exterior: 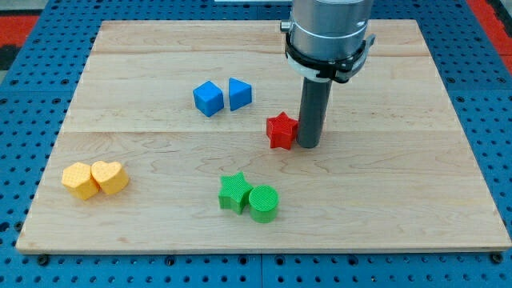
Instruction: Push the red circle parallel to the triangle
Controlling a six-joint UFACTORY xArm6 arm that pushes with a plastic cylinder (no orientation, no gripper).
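My tip [309,146] rests on the wooden board [144,56], right of centre. It touches or nearly touches the right side of a red star [280,131]. No red circle shows; the rod and arm may hide it. The blue triangle [239,94] lies up and to the left of the red star, with a blue cube [208,98] against its left side.
A green star [234,192] and a green circle [263,203] sit together near the view's bottom centre. A yellow hexagon [78,181] and a yellow heart [110,177] sit together at the lower left. The arm's grey body covers the board's top right of centre.
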